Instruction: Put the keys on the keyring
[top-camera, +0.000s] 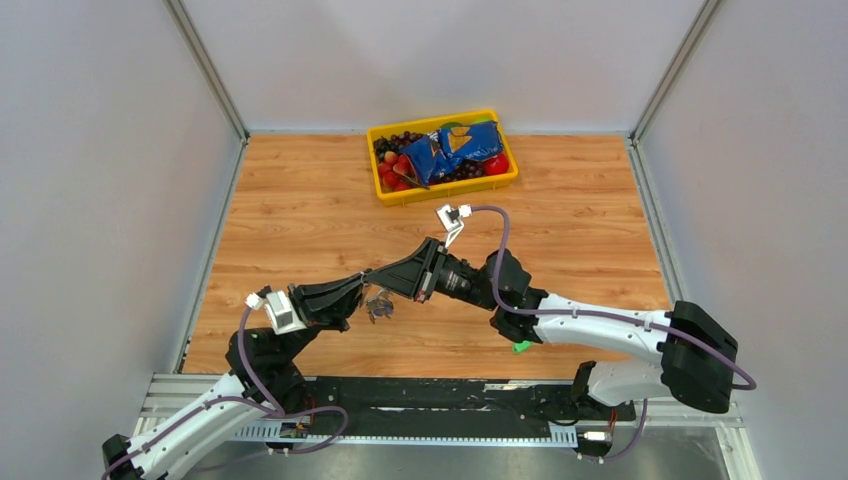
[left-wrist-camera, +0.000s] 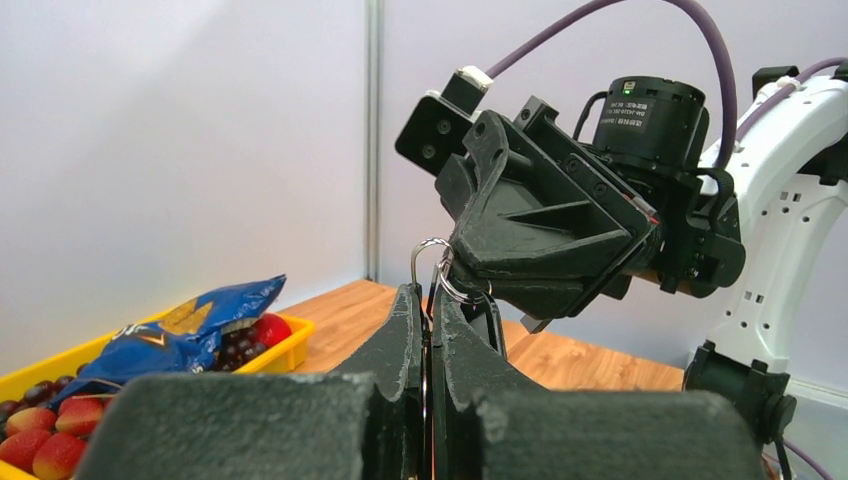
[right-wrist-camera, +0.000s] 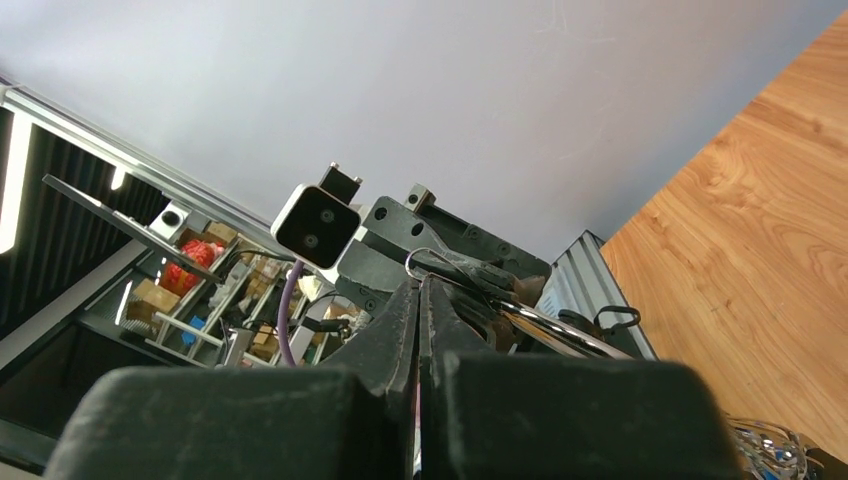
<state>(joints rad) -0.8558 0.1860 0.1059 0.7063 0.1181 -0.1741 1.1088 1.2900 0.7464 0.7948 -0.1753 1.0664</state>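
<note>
Clerk: Keyring (left-wrist-camera: 431, 241), location?

Checker: In the air above the table (top-camera: 300, 200), between both arms. Left tool (left-wrist-camera: 427, 297): closed on its wire, a loop standing out above the tips. Bunch (top-camera: 380, 308) of tagged keys hangs beneath.

Clerk: Right tool (right-wrist-camera: 420, 292)?

Checker: Closed, tips meeting the left tool's, wire showing at its end. Ring or key pinched there: cannot tell.

Clerk: Keys to add?

Checker: One seen, the green-tag key (top-camera: 521, 347), on the table close beside the right arm, well apart from the ring. Others: not visible.

Clerk: Hazards?

Checker:
1. Slip. Thin wire, narrow pinch. Any twist between the tools likely turns the ring in the grip or drops it, bunch and all.
2. Opposing pull. Both tools work at one small piece, so unequal motion could bend the wire or tug it free on one side.
3. Collision. Tips are nearly touching, with little room to open either.
4. Reach. Fetching the green-tag key means freeing the right tool. The ring would then hang on a single pinch, and the bunch's weight could swing it loose.
</note>
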